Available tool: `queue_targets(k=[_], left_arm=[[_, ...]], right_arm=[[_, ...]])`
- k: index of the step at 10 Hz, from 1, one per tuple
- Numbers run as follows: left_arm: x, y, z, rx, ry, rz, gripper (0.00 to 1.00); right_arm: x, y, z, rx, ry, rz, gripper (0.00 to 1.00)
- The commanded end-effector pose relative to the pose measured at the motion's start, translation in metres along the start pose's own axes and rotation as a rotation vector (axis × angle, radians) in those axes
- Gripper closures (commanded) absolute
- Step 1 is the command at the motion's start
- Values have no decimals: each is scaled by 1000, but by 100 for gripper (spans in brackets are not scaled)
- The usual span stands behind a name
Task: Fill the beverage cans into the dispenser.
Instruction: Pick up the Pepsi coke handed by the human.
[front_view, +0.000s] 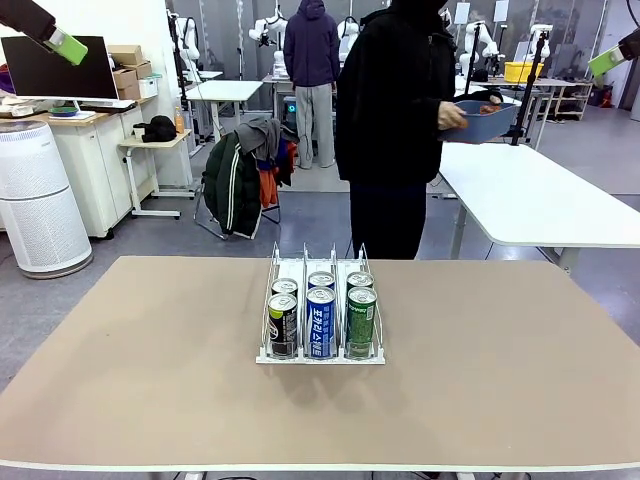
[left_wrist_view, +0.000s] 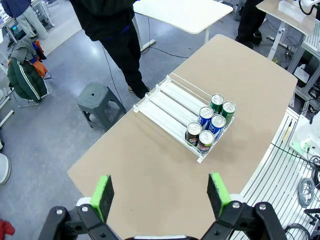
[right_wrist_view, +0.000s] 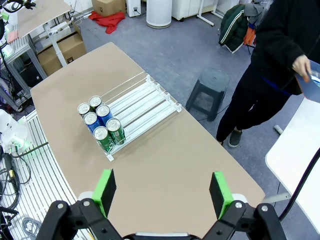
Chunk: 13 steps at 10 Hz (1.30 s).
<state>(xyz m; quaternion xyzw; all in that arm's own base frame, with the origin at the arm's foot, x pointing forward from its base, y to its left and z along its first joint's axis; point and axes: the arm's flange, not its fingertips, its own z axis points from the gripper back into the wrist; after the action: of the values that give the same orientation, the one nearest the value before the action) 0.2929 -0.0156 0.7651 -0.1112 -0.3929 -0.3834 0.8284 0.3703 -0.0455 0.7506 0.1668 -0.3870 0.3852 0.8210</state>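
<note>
Table: I see the tan table (front_view: 150, 380) running across the front view, with the rack in its middle.
Person: a person (front_view: 395, 120) in dark clothes stands at the far edge, turned toward a white table (front_view: 540, 200) beside it.
Stool: a grey stool (left_wrist_view: 100, 102) sits on the floor just beyond the far edge, next to the person's legs.
Dispenser: the dispenser (front_view: 320, 358) rests flat on the table, three lanes running from me toward the person. The far stretch of each lane is bare in my left wrist view.
Bin: the person's hand (front_view: 452, 115) holds a blue bin (front_view: 485, 122) over the white table, well apart from the rack.
Left gripper: the left gripper (left_wrist_view: 160, 195) hangs high above the table, jaws spread wide with nothing between the green pads. The rack lies well ahead of it.
Right gripper: the right gripper (right_wrist_view: 161, 192) is likewise raised and released, pads apart and bare, well clear of the cans.
Cans, left lane: two black-and-yellow-green cans (front_view: 283, 325) stand upright, one behind the other, at the lane end nearest me.
Cans, middle lane: two blue cans (front_view: 321, 322) stand the same way.
Cans, right lane: two green cans (front_view: 361, 320) do too. I count six in all, packed close together.
</note>
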Motion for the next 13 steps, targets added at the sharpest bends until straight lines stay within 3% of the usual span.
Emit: queue_targets(k=[1,13], left_arm=[[-2,1,-2,-3,2,3,0],[-2,1,-2,-3,2,3,0]], right_arm=[[1,1,0,8,-1,-6,0],[1,1,0,8,-1,-6,0]])
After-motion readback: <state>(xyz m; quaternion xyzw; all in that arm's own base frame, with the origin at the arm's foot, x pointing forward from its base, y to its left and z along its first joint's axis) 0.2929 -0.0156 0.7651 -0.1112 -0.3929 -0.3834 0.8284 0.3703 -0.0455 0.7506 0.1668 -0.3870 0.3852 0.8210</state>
